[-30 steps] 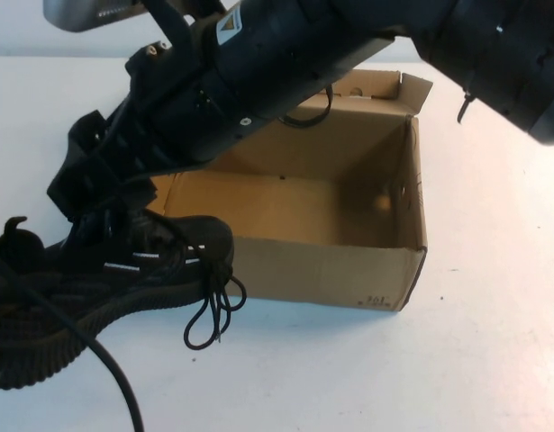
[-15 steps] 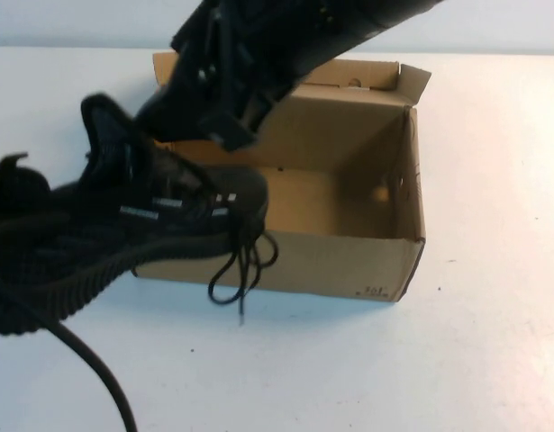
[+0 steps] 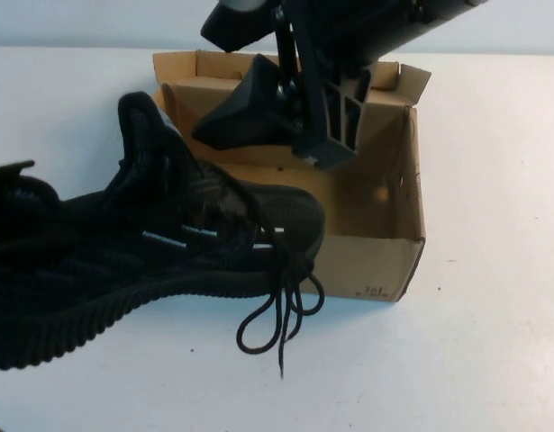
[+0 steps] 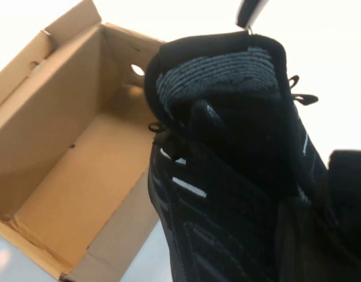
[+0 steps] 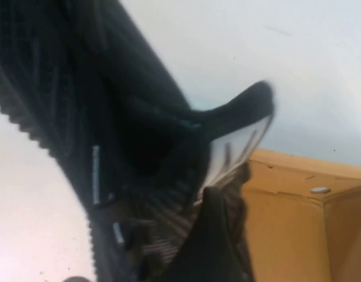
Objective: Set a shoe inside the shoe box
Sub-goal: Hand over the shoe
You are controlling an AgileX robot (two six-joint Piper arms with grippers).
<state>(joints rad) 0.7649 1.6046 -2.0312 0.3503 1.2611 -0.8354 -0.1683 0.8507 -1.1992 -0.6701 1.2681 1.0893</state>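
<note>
I had the black knit sneaker point(image 3: 168, 234) lifted clear of the white table point(image 3: 493, 270), its toe reaching over the near wall of the brown cardboard shoe box point(image 3: 385, 261) while the heel hung out on my left side. The left gripper point(image 4: 321, 223) was clenched on the shoe at the heel end, barely visible behind the knit in its wrist view; I judged that hold was chosen so the toe could lead into the box. The laces point(image 3: 277, 315) dangled loose over the front wall, and I reckoned they could snag on the edge. The right gripper point(image 3: 299, 117) hovered above the open box, jaws spread and grasping nothing, probably waiting to steady the shoe. The box stood with flaps up and its floor bare; the shoe was not yet inside.
</note>
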